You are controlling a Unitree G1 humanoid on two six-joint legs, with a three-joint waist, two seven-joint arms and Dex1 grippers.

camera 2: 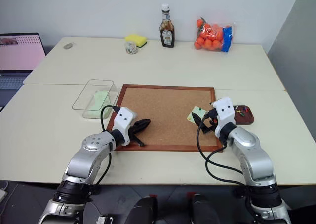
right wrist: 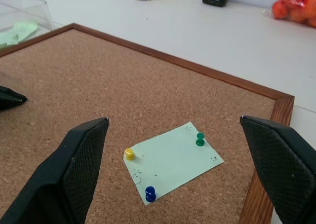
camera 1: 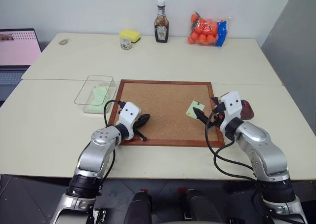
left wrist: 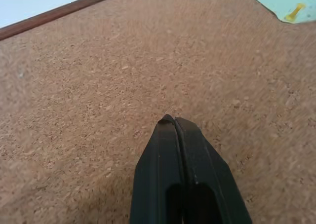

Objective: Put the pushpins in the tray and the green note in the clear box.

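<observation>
A pale green note point(right wrist: 173, 160) lies on the right part of the corkboard point(camera 1: 163, 103). Three pushpins hold it down: a yellow one point(right wrist: 129, 154), a green one point(right wrist: 200, 138) and a blue one point(right wrist: 150, 194). My right gripper point(camera 1: 200, 114) is open just in front of the note, its fingers wide apart to either side of it. The dark brown tray point(camera 2: 244, 114) sits right of the board beside my right wrist, with small pins in it. My left gripper point(camera 1: 146, 118) is shut and empty, low over the board's left part. The clear box point(camera 1: 89, 81) stands left of the board with pale green paper inside.
At the table's far edge are a yellow sponge point(camera 1: 130, 35), a small jar point(camera 1: 126, 43), a sauce bottle point(camera 1: 161, 28) and a bag of oranges point(camera 1: 207, 30). A laptop point(camera 1: 17, 51) sits at the far left. Bare table lies just behind the board.
</observation>
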